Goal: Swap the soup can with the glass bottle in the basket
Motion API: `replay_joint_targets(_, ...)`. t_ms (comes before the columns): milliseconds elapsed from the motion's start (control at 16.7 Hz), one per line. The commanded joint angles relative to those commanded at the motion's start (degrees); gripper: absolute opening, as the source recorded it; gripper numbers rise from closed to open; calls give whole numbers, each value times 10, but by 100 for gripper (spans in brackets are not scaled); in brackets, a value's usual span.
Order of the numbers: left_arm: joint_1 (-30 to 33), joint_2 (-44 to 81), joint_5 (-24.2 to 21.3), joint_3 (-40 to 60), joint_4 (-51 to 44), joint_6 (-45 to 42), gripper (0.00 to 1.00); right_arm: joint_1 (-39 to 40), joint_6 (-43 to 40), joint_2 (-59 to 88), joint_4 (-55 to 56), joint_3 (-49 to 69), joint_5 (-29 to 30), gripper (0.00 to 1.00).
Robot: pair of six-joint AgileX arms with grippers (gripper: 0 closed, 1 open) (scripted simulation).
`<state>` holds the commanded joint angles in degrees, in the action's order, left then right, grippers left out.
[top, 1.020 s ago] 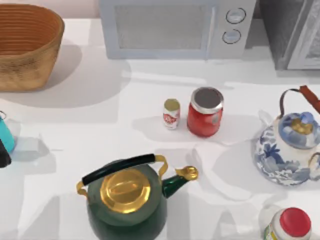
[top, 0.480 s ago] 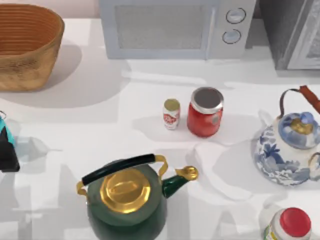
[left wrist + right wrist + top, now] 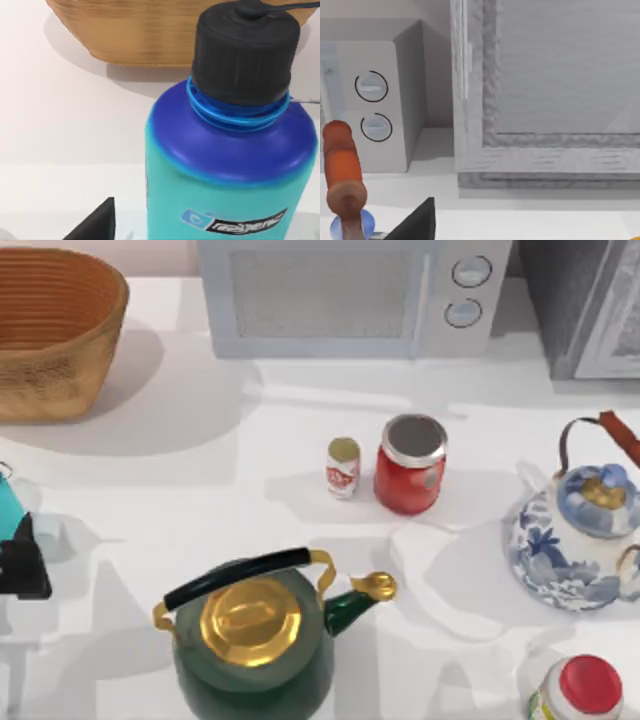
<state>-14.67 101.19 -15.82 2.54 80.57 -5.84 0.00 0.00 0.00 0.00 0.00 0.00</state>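
The soup can (image 3: 343,467), small and red-white with a gold top, stands mid-table beside a red jar (image 3: 410,463). The wicker basket (image 3: 60,330) sits at the far left corner, and its visible inside holds nothing. A teal bottle (image 3: 230,165) with a black cap stands on the table at the left edge (image 3: 7,506), in front of the basket (image 3: 150,30). My left gripper (image 3: 22,550) is open, just short of the bottle and apart from it; one dark finger (image 3: 97,222) shows beside it. One finger (image 3: 417,222) of my parked, open right gripper shows in the right wrist view.
A green and gold kettle (image 3: 255,630) stands at front centre. A blue-white kettle (image 3: 585,530) with an orange handle (image 3: 342,170) is on the right. A red-capped bottle (image 3: 580,690) is at the front right. A microwave (image 3: 345,295) lines the back edge.
My left gripper has drawn back from the teal bottle, toward the front and slightly right. The bottle stays standing where it was. Nothing else has moved.
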Motion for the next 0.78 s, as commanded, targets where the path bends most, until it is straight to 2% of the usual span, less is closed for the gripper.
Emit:
replay_joint_targets(420,4,10,3,7,3,1,100,0,0,0,0,0,0,100)
replay_joint_targets(780,34,106,30,102,8,11,100,0,0,0,0,0,0,100)
